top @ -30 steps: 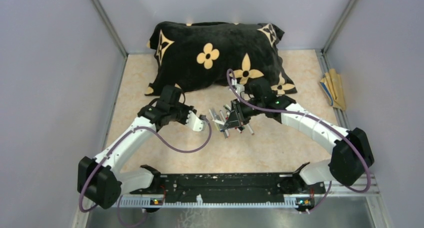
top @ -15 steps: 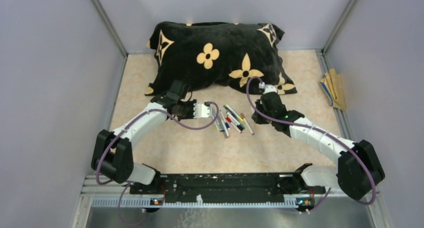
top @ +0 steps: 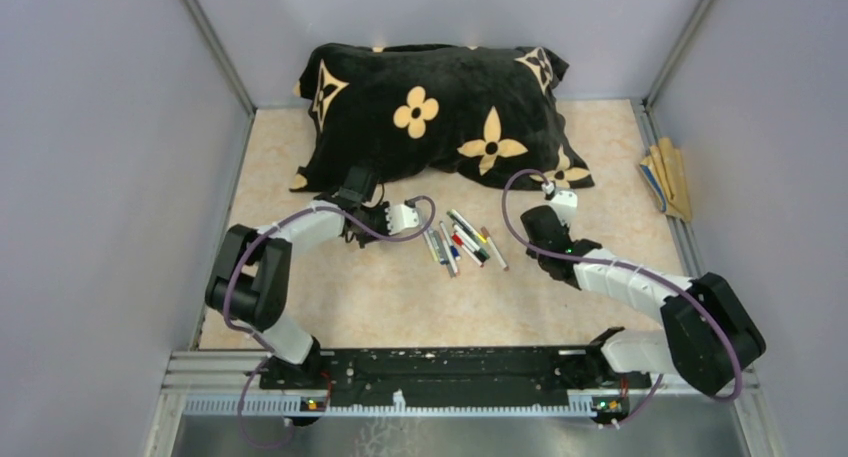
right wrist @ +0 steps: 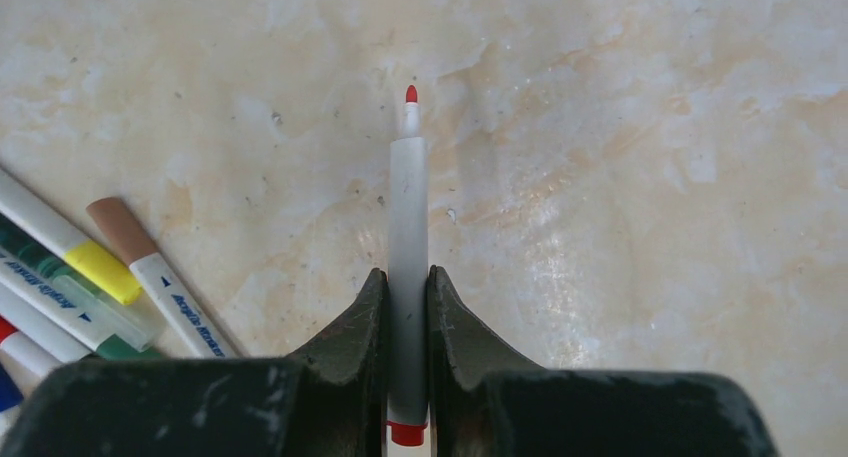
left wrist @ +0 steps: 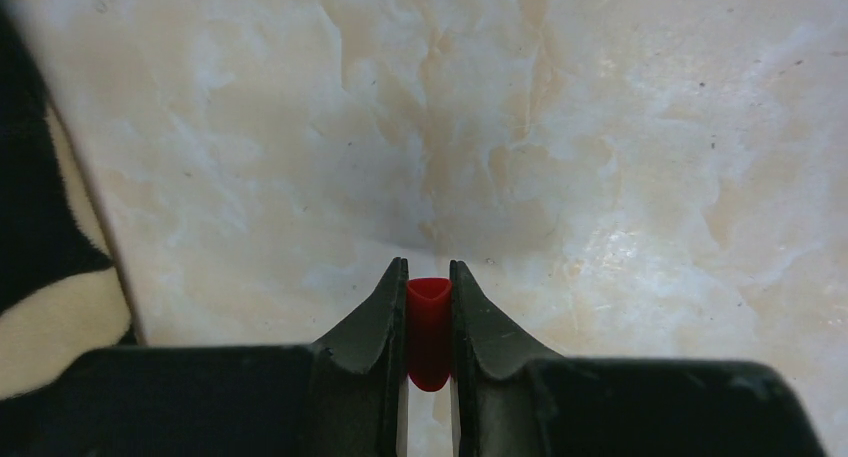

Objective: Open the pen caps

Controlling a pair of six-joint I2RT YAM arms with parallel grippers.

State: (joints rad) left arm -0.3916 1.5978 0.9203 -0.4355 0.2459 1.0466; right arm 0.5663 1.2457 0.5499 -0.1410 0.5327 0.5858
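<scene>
A red pen cap point(left wrist: 429, 327) sits pinched between the fingers of my left gripper point(left wrist: 428, 267), which is shut on it just above the tabletop. My right gripper point(right wrist: 406, 272) is shut on a grey-barrelled pen point(right wrist: 407, 207) whose red tip point(right wrist: 411, 94) is bare. Seen from above, the left gripper point(top: 408, 217) is just left of the pile of pens point(top: 462, 245), and the right gripper point(top: 556, 205) is to the right of it. Capped pens lie at the left of the right wrist view, one with a yellow cap point(right wrist: 95, 267), one with a brown cap point(right wrist: 118, 227).
A black pillow with tan flowers point(top: 440, 107) lies across the back of the table, close behind both grippers. A folded tan cloth rests against the right wall. Grey walls close in the left and right sides.
Both grippers have drawn apart from the pen pile: the right one swung right with the pen, the left one pulled back a little with the red cap. Both elbows folded in.
</scene>
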